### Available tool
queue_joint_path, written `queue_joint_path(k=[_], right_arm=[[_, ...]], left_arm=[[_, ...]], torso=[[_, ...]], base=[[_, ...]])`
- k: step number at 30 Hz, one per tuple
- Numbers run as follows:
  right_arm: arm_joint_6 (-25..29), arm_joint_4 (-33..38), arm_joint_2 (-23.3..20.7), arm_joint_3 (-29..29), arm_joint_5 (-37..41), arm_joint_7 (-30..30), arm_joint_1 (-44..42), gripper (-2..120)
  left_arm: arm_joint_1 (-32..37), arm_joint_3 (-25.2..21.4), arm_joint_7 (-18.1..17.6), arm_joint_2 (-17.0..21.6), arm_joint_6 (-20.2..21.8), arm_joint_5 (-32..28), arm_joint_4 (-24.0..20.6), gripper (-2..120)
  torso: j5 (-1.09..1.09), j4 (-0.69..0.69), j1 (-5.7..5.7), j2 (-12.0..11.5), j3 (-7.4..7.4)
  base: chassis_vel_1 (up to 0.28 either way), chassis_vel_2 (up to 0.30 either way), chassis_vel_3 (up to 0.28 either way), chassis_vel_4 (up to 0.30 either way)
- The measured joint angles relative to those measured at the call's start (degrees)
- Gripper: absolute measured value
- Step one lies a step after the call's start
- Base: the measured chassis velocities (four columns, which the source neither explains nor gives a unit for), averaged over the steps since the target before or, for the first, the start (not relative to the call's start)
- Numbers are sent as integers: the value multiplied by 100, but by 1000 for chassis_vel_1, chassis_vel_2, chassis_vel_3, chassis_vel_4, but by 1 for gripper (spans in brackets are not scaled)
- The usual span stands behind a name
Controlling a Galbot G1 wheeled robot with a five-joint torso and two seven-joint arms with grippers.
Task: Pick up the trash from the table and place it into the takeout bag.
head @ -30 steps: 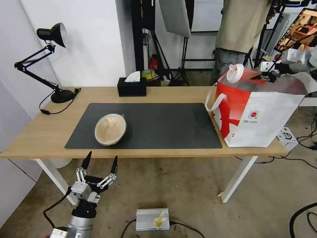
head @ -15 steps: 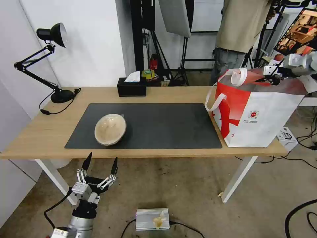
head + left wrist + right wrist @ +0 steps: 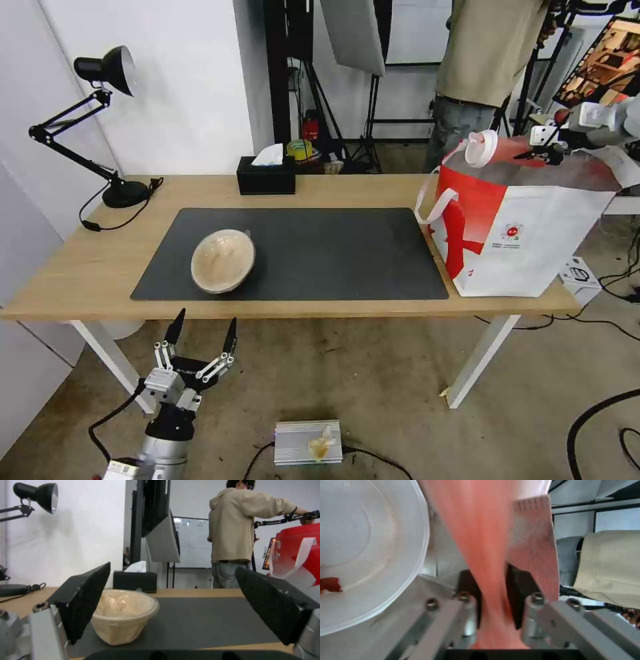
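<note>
The red drink cup (image 3: 508, 148) with its white lid (image 3: 479, 148) lies sideways over the open top of the takeout bag (image 3: 527, 233), and my right gripper (image 3: 543, 148) is opening around it. In the right wrist view the cup (image 3: 490, 555) is between the fingers (image 3: 470, 590), beside the white round bowl (image 3: 360, 542) with a red scrap. The tan bowl (image 3: 223, 261) sits on the dark mat (image 3: 333, 253) of the table (image 3: 93, 267). My left gripper (image 3: 205, 320) hangs open below the table's front edge, facing the tan bowl (image 3: 123, 615).
A black desk lamp (image 3: 107, 67) stands at the far left corner and a black tissue box (image 3: 267, 175) at the back edge. A person (image 3: 487, 60) stands behind the bag among tripods. A silver box (image 3: 308, 441) lies on the floor.
My right gripper with the cup dipped slightly over the bag's opening, then rose again. The left arm and the tan bowl have not moved.
</note>
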Motion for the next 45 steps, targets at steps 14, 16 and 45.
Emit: queue_joint_path(k=[14, 16, 45], right_arm=[[-5, 64, -38, -6, 18, -21, -2, 72], [-5, 73, -45, -4, 24, -25, -3, 82], [-1068, 2213, -1117, 560, 3282, 799, -981, 102]], left_arm=[[-14, 8, -1, 48, 8, 0, -22, 100], [-16, 5, -1, 59, 13, 0, -32, 100], [-235, 5, -286, 144, 372, 24, -630, 100]], torso=[[0, 0, 0, 0, 0], [0, 0, 0, 0, 0], [1, 0, 0, 0, 0]], base=[[0, 0, 0, 0], [0, 0, 0, 0], [0, 0, 0, 0]])
